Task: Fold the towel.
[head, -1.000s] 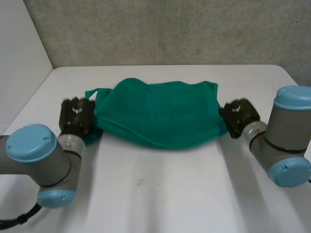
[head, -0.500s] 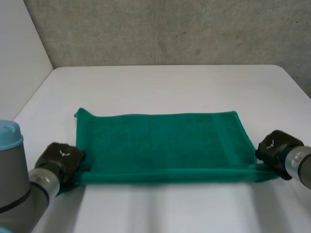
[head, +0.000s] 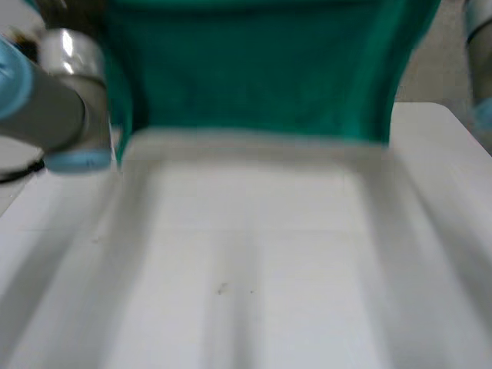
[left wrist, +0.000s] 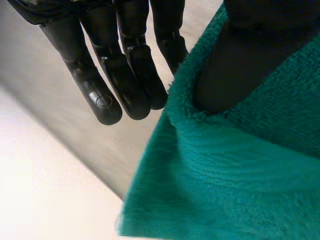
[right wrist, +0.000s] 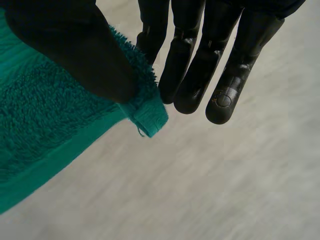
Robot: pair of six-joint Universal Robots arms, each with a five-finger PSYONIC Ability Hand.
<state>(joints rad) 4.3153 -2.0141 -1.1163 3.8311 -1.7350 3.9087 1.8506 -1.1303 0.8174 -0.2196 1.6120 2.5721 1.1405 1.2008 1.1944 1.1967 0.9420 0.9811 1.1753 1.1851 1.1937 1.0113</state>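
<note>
The green towel (head: 254, 69) hangs spread in the air above the far half of the white table (head: 254, 269), its lower edge just above the tabletop. In the left wrist view my left hand (left wrist: 125, 75) pinches one upper corner of the towel (left wrist: 235, 170), with the thumb (left wrist: 240, 65) pressed on the cloth against the straight fingers. My right hand (right wrist: 200, 60) pinches the other upper corner of the towel (right wrist: 45, 110) in the same way, its thumb (right wrist: 75, 45) on top of the hemmed corner. Both arms are raised, the left arm (head: 54, 100) and the right arm (head: 480, 61) on either side of the cloth.
A grey wall stands behind the table. The table's right far corner (head: 442, 111) shows beside the hanging cloth.
Both arms have lifted the towel off the table. A second ago it was held slack, then was stretched flat, and now it hangs high and spread between the hands.
</note>
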